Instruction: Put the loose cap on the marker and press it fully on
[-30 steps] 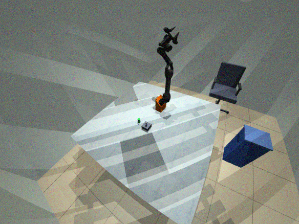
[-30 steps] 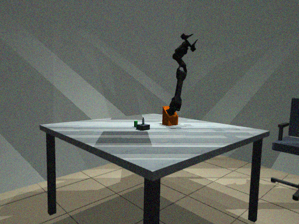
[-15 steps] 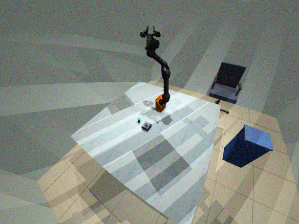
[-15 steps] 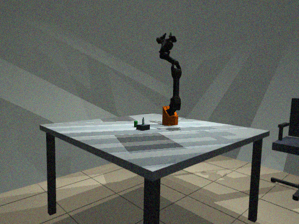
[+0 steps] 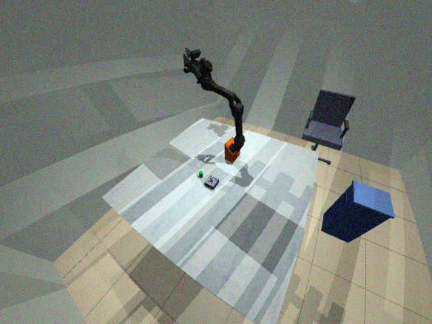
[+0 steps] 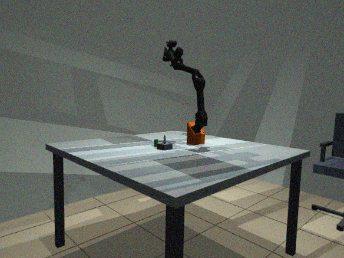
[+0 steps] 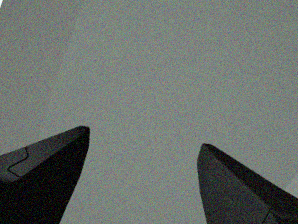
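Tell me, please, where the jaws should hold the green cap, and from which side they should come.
Grip the green cap around its side walls, coming straight down from above. It stands upright and alone on the table, apart from the holder block, so both sides look free. The gripper is high above, open.

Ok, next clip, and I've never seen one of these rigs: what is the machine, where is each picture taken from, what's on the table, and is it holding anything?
The machine is a single black jointed arm on an orange base, bolted to a table. One picture looks down from high above, one from the side at room level, and one from a camera at the arm's tip, where the two dark wedges are its fingers. On the table stands a small dark block with a marker upright in it; the green cap stands beside it, apart. The gripper is raised high, facing the wall, partly open and holding nothing.
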You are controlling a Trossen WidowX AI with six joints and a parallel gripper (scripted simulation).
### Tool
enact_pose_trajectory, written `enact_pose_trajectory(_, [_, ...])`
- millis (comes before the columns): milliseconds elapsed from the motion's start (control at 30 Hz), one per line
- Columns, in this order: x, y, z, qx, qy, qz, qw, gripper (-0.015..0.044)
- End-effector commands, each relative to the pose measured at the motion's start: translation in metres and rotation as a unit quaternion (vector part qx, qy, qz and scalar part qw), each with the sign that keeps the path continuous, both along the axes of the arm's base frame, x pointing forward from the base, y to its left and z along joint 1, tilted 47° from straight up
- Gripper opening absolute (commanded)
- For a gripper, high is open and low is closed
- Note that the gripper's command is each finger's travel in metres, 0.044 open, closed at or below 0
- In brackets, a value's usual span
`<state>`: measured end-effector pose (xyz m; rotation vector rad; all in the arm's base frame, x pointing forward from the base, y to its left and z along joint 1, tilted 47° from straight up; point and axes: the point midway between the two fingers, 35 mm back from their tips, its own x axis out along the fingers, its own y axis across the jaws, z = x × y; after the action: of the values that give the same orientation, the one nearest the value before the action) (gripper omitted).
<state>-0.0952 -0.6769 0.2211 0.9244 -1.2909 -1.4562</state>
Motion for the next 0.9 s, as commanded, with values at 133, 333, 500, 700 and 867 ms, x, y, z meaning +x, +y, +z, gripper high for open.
enact_pose_trajectory(133, [0.073, 0.002, -0.053, 0.139, 0.154, 0.098, 0.973, 0.0242])
enact_pose_trajectory(333, [0.159, 0.028, -0.113, 0.244, 0.311, 0.236, 0.888, 0.0242])
enact_pose_trajectory(500, [0.209, 0.061, -0.152, 0.292, 0.413, 0.332, 0.796, 0.0242])
enact_pose_trajectory(700, [0.264, 0.11, -0.191, 0.303, 0.507, 0.452, 0.669, 0.0242])
enact_pose_trajectory(867, [0.312, 0.175, -0.225, 0.274, 0.578, 0.572, 0.513, 0.0242])
